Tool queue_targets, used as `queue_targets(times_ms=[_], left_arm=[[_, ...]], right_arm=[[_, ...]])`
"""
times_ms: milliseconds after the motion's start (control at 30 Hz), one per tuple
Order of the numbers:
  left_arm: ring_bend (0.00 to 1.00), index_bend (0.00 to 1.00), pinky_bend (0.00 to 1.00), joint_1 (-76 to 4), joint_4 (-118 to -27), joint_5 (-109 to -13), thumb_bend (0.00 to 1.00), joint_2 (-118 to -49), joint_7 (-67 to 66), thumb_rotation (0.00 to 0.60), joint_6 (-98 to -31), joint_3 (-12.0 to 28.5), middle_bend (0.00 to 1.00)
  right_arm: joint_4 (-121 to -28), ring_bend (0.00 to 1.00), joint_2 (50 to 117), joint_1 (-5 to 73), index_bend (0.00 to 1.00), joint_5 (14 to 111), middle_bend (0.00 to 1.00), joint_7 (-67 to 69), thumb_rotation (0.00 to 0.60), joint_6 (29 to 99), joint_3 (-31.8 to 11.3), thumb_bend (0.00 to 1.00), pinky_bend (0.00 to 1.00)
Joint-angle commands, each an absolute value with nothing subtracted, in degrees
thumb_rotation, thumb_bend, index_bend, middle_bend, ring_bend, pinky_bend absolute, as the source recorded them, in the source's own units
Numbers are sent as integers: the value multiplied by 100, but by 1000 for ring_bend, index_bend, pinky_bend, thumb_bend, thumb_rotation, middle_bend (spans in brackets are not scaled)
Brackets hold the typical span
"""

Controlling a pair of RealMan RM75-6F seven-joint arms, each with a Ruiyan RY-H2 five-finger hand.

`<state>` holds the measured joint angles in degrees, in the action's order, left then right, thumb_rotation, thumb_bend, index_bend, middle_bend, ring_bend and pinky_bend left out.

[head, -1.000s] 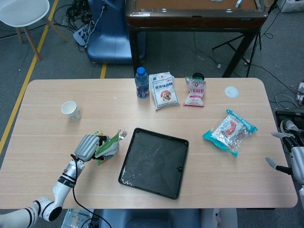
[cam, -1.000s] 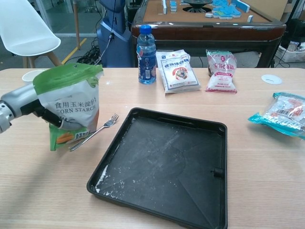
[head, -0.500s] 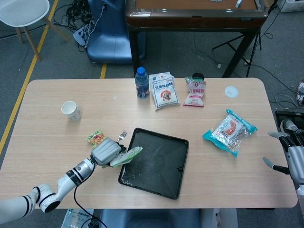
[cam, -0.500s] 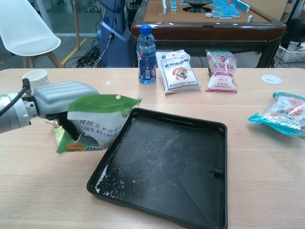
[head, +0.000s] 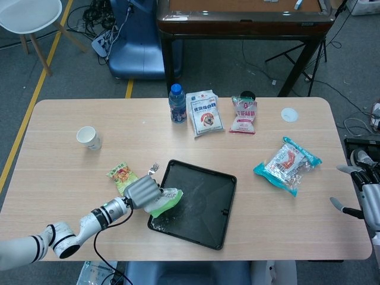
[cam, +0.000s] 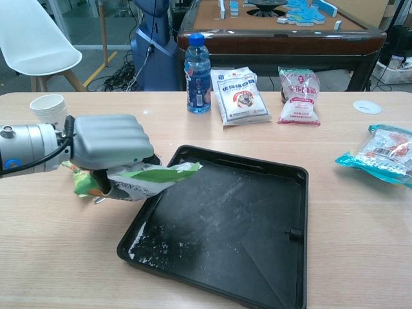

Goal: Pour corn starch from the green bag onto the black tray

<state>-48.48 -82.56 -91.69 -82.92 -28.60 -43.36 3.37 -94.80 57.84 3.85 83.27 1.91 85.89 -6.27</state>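
My left hand (head: 141, 191) (cam: 109, 143) grips the green corn starch bag (head: 164, 200) (cam: 149, 180). The bag is tipped almost flat, its open mouth pointing over the left part of the black tray (head: 205, 222) (cam: 257, 244). White powder dusts the tray's near left corner and floor. My right hand (head: 363, 196) shows only in the head view, off the table's right edge, with its fingers apart and nothing in them.
A fork (head: 154, 168) and a small green snack packet (head: 121, 174) (cam: 80, 183) lie left of the tray. A paper cup (head: 88, 137) (cam: 47, 107) stands far left. A water bottle (cam: 197, 74), two white bags (cam: 241, 94) and a teal packet (cam: 384, 151) lie behind and right.
My left hand has carried the bag from upright beside the tray to over the tray's left edge, tipping it further until it lies almost flat. The right hand stays put.
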Motion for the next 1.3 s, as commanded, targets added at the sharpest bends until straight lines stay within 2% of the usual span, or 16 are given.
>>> queue_targets(times_ms=[33, 533, 933, 1300], left_arm=[[586, 477, 770, -4952, -8587, -8795, 327, -8116, -3682, 600, -4082, 373, 595], [573, 444, 770, -5004, -9227, -7752, 398, -7882, -6460, 600, -4227, 199, 583], [572, 434, 772, -5181, -9725, -6859, 409, -8139, -9137, 600, -4932, -148, 578], [572, 421, 786, -5389, -9953, -5848, 426, -8699, -11223, 600, -5791, -640, 570]], right_arm=[[-9455, 154, 5799, 389, 281, 8315, 310, 210, 600, 8582, -634, 96, 182], [-9312, 154, 5900, 407, 281, 8294, 310, 324, 600, 8565, -651, 97, 182], [-9271, 154, 5936, 380, 281, 8285, 310, 383, 600, 8612, -659, 97, 181], [-9192, 154, 5960, 342, 281, 8284, 310, 489, 600, 8663, -665, 97, 182]])
